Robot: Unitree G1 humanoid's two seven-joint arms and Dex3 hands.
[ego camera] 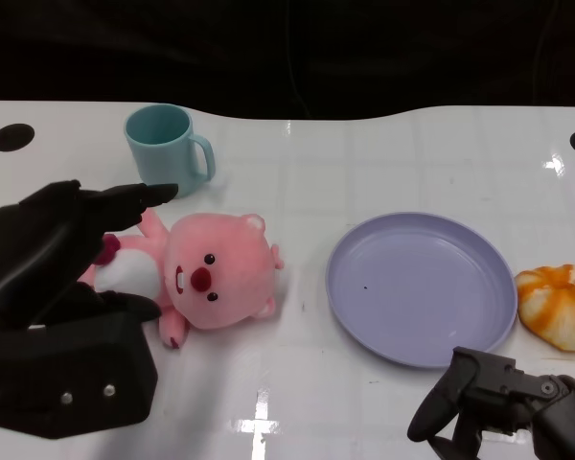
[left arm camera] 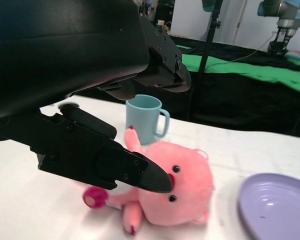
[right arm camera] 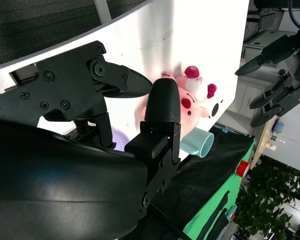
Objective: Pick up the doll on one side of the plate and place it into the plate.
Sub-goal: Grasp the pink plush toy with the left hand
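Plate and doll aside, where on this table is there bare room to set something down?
Bare room: inside the purple plate, and the white tabletop between the pink doll and the plate. Crowded: the left side, where the left hand hovers over the doll near the teal mug; an orange-and-white toy borders the plate's right.

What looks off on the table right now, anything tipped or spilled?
Only the pink doll: it lies on its back left of the purple plate, not sitting up. The teal mug stands upright, nothing spilled. The left hand hovers open over the doll.

The left hand (ego camera: 53, 278) hides the doll's (ego camera: 216, 273) body (head view).
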